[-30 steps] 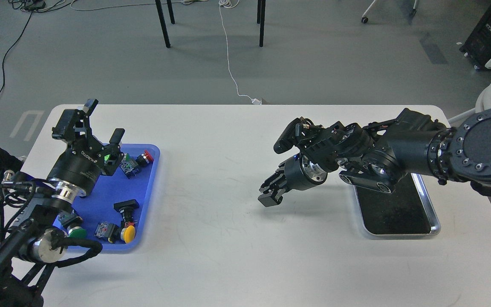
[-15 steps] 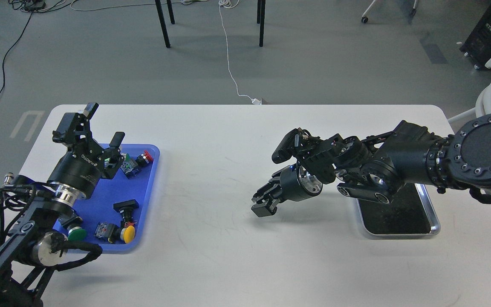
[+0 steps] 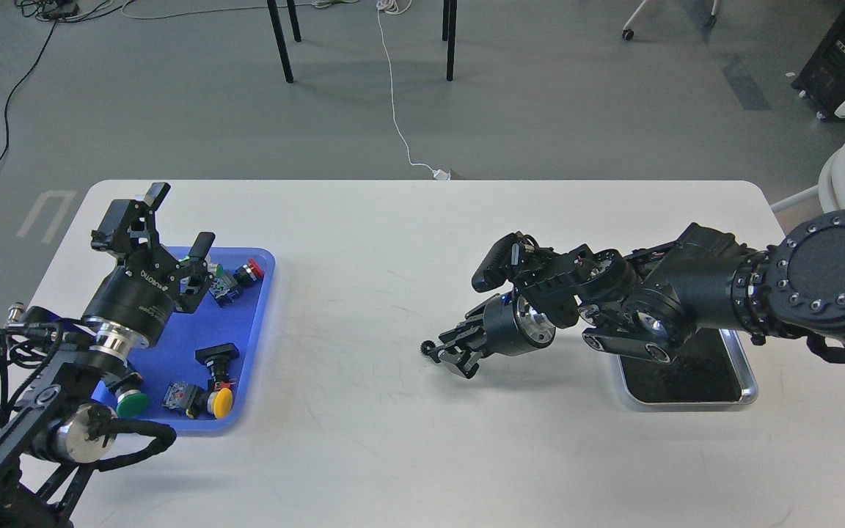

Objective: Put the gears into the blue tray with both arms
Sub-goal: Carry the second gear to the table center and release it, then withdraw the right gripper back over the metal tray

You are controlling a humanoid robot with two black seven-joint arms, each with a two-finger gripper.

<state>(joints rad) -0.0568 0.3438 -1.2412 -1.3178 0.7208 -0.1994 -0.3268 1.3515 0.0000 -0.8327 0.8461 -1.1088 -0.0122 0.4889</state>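
Over the white table's middle, my right gripper (image 3: 443, 355) points left and holds a small black toothed gear (image 3: 428, 349) at its fingertips, fingers shut on it. It is well to the right of the blue tray (image 3: 173, 345), which lies at the table's left. My left gripper (image 3: 179, 220) stands open above the tray's far end, its fingers (image 3: 154, 195) spread wide with nothing between them. No other gears show.
Several push-button switches with red, green and yellow caps (image 3: 221, 402) lie in the blue tray. A silver-rimmed tray with black lining (image 3: 686, 374) sits at the right, partly hidden under my right arm. Beyond the far table edge are chair legs and a white cable.
My right gripper has moved left and slightly down, away from the silver tray, and the gear now shows at its tips. My left gripper has shifted only slightly and stays open.
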